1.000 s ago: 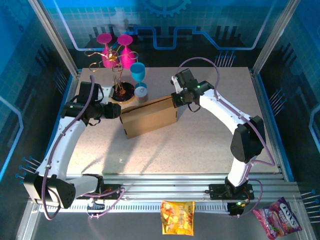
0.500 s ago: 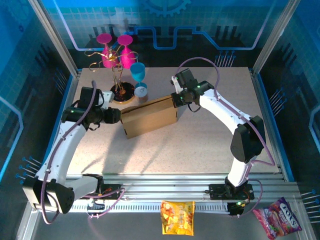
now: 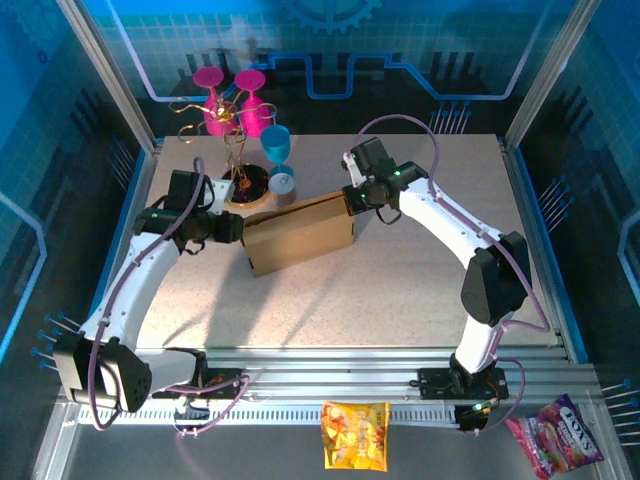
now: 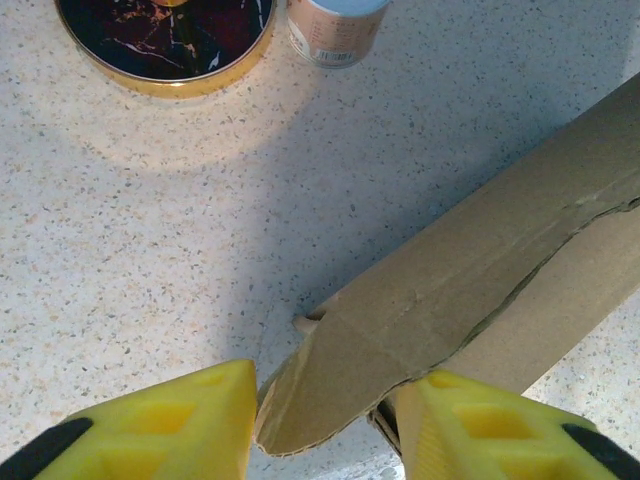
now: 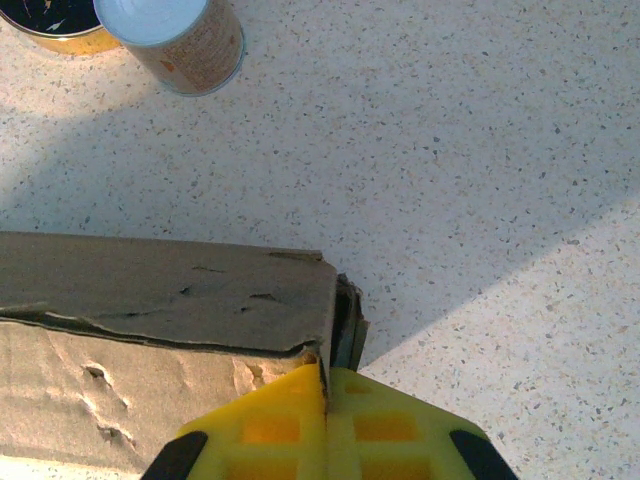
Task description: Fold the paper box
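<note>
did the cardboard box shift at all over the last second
No. In the top view the paper box lies where it did, its far left corner just as close to the small can and the round black base.

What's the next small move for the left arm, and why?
Probably ease the left gripper firmly shut on the box end between its fingers, then push inward. That end flap looks loose, the seam gapes, and the shut right gripper sits against the far corner.
</note>
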Robot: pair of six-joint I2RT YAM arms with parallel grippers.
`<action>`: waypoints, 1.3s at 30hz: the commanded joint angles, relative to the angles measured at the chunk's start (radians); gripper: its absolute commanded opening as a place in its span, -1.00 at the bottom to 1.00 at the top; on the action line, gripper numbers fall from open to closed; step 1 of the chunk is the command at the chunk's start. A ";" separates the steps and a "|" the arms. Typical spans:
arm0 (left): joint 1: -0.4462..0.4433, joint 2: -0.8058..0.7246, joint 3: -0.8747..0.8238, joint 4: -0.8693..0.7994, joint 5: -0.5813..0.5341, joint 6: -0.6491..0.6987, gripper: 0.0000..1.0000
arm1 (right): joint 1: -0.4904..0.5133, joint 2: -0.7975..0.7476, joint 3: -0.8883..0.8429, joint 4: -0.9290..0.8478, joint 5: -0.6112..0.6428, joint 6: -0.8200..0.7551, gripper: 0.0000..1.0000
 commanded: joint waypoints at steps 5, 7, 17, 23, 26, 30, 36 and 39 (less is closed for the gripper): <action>-0.006 0.019 -0.010 0.004 0.020 -0.019 -0.37 | -0.012 0.032 0.003 -0.091 -0.012 0.014 -1.00; -0.006 0.022 -0.007 0.005 0.024 -0.035 -0.44 | -0.012 0.032 0.002 -0.090 -0.012 0.015 -1.00; -0.007 0.050 0.025 -0.046 0.063 -0.161 -0.84 | -0.010 0.031 -0.002 -0.089 -0.012 0.019 -1.00; -0.008 0.062 0.042 -0.066 0.099 -0.241 -0.98 | -0.007 0.028 -0.008 -0.088 -0.015 0.022 -1.00; -0.008 0.063 0.046 -0.080 0.103 -0.260 -1.00 | -0.006 0.030 -0.009 -0.088 -0.014 0.024 -1.00; -0.009 0.059 0.032 -0.080 0.120 -0.290 -1.00 | -0.004 0.028 -0.011 -0.088 -0.012 0.025 -1.00; -0.009 0.045 0.001 -0.056 0.122 -0.315 -1.00 | -0.002 0.029 -0.012 -0.086 -0.010 0.027 -1.00; -0.009 0.044 -0.014 -0.043 0.125 -0.322 -1.00 | -0.001 0.032 -0.010 -0.088 -0.010 0.028 -1.00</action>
